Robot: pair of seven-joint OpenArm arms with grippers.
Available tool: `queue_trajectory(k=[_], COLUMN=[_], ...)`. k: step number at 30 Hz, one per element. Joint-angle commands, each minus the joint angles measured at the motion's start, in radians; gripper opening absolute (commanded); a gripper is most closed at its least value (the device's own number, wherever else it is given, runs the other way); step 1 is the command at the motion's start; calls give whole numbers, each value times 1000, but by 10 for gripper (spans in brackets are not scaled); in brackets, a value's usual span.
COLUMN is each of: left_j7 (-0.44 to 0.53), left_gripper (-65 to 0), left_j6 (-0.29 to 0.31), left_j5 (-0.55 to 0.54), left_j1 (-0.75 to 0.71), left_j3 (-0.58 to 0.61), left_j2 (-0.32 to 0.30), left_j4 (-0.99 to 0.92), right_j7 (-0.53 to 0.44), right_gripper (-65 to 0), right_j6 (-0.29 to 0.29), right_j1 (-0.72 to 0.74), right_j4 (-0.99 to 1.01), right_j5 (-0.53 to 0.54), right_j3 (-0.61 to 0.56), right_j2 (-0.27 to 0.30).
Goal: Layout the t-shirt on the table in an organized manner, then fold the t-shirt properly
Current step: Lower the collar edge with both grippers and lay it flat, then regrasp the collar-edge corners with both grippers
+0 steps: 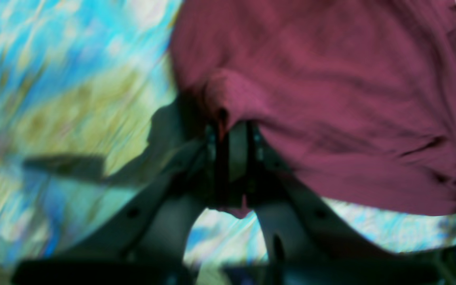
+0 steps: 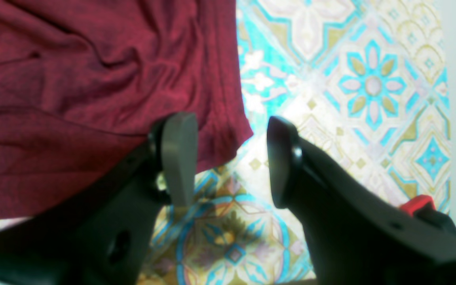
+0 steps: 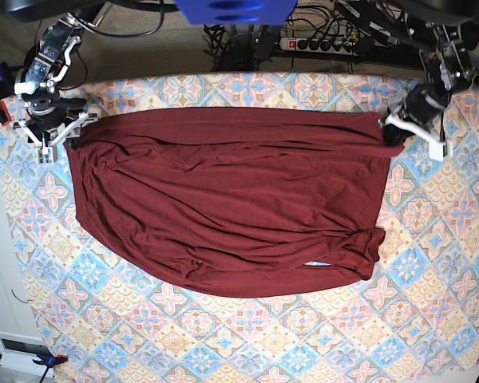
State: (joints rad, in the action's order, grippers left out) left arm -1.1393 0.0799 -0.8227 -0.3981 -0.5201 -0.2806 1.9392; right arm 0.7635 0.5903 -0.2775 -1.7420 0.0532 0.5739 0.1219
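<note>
The left gripper (image 1: 234,148) pinches a corner of the plain maroon thin-fabric t-shirt (image 3: 223,199), while the right gripper (image 2: 230,158) stands parted and empty over the garment's opposite corner, the shirt lying spread but wrinkled across the pastel diamond-tiled floral cloth table (image 3: 319,335).

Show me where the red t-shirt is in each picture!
Left wrist: the t-shirt fills the upper right, its edge pinched in the shut left tool.
Right wrist: it covers the upper left, its corner hanging beside the open right tool.
Base: it lies spread wide across the middle.
Shared landmark: the flower-tiled table cloth shows under the t-shirt in all three.
</note>
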Motion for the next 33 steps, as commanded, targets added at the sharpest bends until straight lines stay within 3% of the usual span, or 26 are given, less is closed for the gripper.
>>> queue_trajectory(k=[1, 7, 21, 24, 29, 31, 33], left_j7=[21, 15, 18, 15, 15, 15, 15], left_gripper=[-650, -650, -650, -520, -199, -122, -108], left_j6=[4, 4, 4, -4, -4, 1, 2], left_j5=[-11, -4, -4, -8, -14, -14, -14], left_j1=[32, 132, 239, 232, 199, 192, 161], left_j3=[-5, -4, -4, -4, -10, -7, -10], left_j2=[-15, 13, 7, 7, 5, 5, 5], left_j4=[18, -8, -346, -346, -346, -344, -344], right_j7=[-19, -17, -16, -14, -14, -14, -14], right_gripper=[-378, -378, -378, -378, -378, -378, -378], right_j6=[-2, -2, -2, -2, -2, -2, -2], right_j1=[7, 7, 7, 7, 7, 7, 5], right_j4=[-19, -19, -20, -20, -20, -20, -22], right_j5=[7, 7, 7, 7, 7, 7, 7], right_j3=[4, 4, -41, -42, -42, -42, -42], right_j2=[14, 14, 14, 14, 14, 14, 14])
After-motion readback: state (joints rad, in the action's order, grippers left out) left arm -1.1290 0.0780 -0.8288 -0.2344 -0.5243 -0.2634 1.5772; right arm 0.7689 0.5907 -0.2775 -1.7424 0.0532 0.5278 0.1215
